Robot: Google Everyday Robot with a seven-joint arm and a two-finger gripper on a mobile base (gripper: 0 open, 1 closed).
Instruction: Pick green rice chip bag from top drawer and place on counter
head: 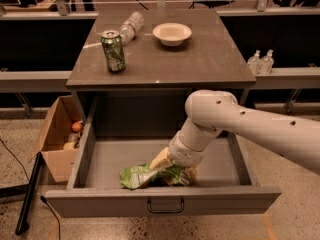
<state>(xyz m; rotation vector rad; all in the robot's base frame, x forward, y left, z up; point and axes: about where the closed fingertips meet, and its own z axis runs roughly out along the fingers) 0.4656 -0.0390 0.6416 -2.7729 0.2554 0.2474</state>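
Note:
The green rice chip bag point(142, 175) lies crumpled on the floor of the open top drawer point(100, 159), near its front panel. My gripper point(175, 168) reaches down into the drawer from the right and sits right on the bag's right half, hiding that part. The arm's white wrist point(192, 144) stands above it. The counter point(200, 59) is the grey-brown tabletop above the drawer.
On the counter stand a green drink can point(113, 50), a clear plastic bottle lying down point(129, 27) and a white bowl point(172, 33). A cardboard box point(57, 134) with items sits on the floor left of the drawer. Two small bottles point(262, 62) stand on a ledge at right.

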